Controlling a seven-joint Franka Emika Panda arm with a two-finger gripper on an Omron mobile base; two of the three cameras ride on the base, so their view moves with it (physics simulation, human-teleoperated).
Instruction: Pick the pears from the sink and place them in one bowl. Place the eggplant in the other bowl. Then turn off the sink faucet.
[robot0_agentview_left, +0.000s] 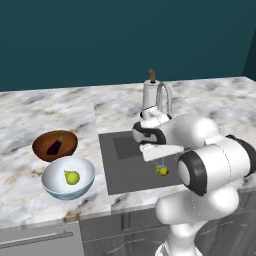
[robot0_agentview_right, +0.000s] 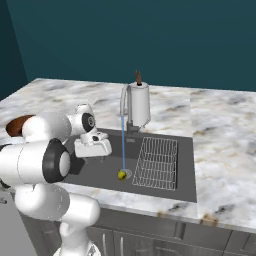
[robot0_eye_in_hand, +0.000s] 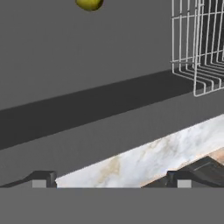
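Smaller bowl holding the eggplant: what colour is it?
Reddish-brown wood, clearest in the left base view: bowl.

Glossy white rounded arm (robot0_agentview_left: 200, 150) segments, black joint bands, small dark fingertips (robot0_eye_in_hand: 41, 178).

no readable text, label, brand, number or sign is being shown on anything in these views; every surface is being rendered plain or marbled, without any lettering.

In the left base view, the wooden bowl (robot0_agentview_left: 55, 145) sat at middle left holding the eggplant (robot0_agentview_left: 54, 147); the larger bowl (robot0_agentview_left: 68, 178) lay just below it with a pear (robot0_agentview_left: 72, 177) inside. Right of both, the sink (robot0_agentview_left: 125, 165) held another pear (robot0_agentview_left: 162, 170), the faucet (robot0_agentview_left: 164, 97) above.
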